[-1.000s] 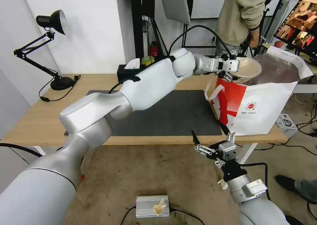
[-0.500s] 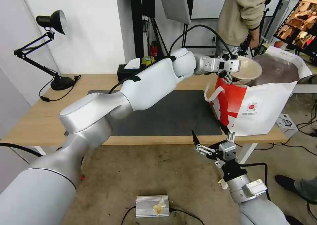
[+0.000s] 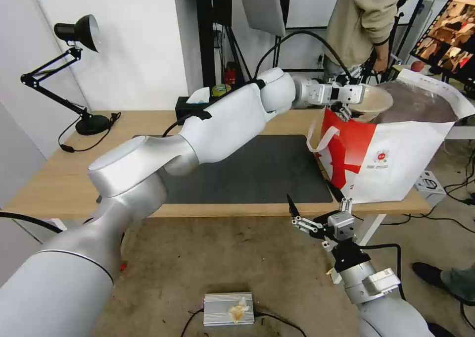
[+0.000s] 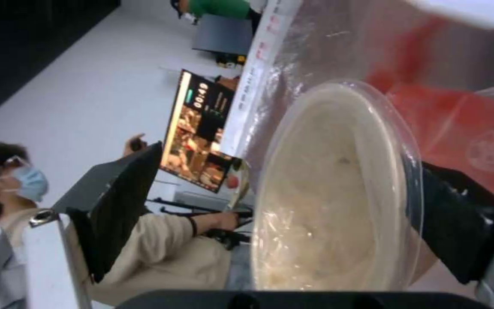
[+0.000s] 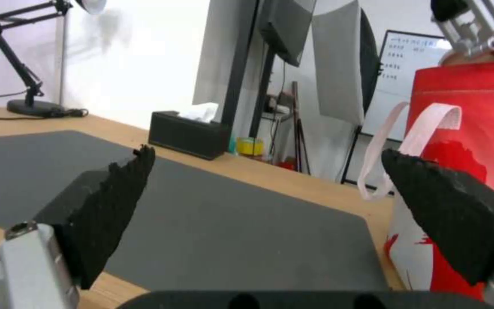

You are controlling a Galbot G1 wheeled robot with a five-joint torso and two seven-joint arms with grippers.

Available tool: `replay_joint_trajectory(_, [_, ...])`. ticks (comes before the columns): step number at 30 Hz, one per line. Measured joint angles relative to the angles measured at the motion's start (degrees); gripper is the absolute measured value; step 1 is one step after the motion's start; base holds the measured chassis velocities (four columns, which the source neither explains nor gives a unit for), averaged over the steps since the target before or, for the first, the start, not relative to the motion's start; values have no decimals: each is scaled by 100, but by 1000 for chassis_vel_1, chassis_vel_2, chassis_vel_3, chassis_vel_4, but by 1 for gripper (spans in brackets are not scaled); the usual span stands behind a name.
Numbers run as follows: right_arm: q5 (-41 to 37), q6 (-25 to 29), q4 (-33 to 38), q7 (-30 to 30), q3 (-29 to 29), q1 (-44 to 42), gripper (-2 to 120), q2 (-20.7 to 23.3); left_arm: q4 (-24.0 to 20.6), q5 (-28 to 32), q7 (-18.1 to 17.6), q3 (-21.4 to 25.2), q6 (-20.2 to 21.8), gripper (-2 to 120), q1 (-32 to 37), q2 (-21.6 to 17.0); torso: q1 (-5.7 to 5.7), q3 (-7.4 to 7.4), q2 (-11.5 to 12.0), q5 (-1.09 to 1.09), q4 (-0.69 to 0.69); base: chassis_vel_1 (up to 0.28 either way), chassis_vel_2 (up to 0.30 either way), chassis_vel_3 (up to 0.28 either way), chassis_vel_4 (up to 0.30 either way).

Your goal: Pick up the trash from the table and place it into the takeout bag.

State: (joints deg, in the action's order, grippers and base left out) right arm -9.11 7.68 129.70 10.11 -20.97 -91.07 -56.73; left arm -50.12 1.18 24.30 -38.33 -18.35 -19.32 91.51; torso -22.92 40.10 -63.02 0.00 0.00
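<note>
My left arm reaches across the table [image 3: 74, 178] to the open mouth of the takeout bag [image 3: 396, 164]. The left gripper [image 3: 346, 99] is level with the bag's rim, with the tan shallow bowl [image 3: 373, 99] at its tip and partly sunk behind the bag's front wall. In the left wrist view the bowl [image 4: 338, 193] leans on one black pad [image 4: 459, 223]. The other pad [image 4: 115, 206] stands well clear of it, so the left gripper [image 4: 293, 163] is open. The foil lining [image 4: 327, 43] surrounds the bowl. My right gripper [image 3: 309, 191] is held open at the table's front edge, holding nothing.
A dark grey mat [image 3: 257, 168] covers the table's middle. A black tissue box [image 3: 190, 107] and a black desk lamp [image 3: 74, 35] stand along the back. The bag's white strap [image 5: 407, 141] hangs toward the mat. A silver box [image 3: 228, 308] and cables lie on the floor.
My left arm has moved up a little, with hardly any move sideways. The bag's front wall now stands higher and straighter. The right arm has not moved.
</note>
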Motion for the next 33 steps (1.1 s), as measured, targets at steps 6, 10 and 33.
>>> replay_joint_trajectory(6, [0,0,0,0,0,0,100,0,-9,-57,-81,3,-46,100,-61,2,0,0,0,0,0,0,0,0,0])
replay_joint_trajectory(10, [0,0,0,0,0,0,100,0,-17,-75,-103,6,-92,100,-102,4,0,0,0,0,0,0,0,0,0])
replay_joint_trajectory(33, [0,0,0,0,0,0,100,0,-375,956,-308,-267,118,100,63,3,0,0,0,0,0,0,0,0,0])
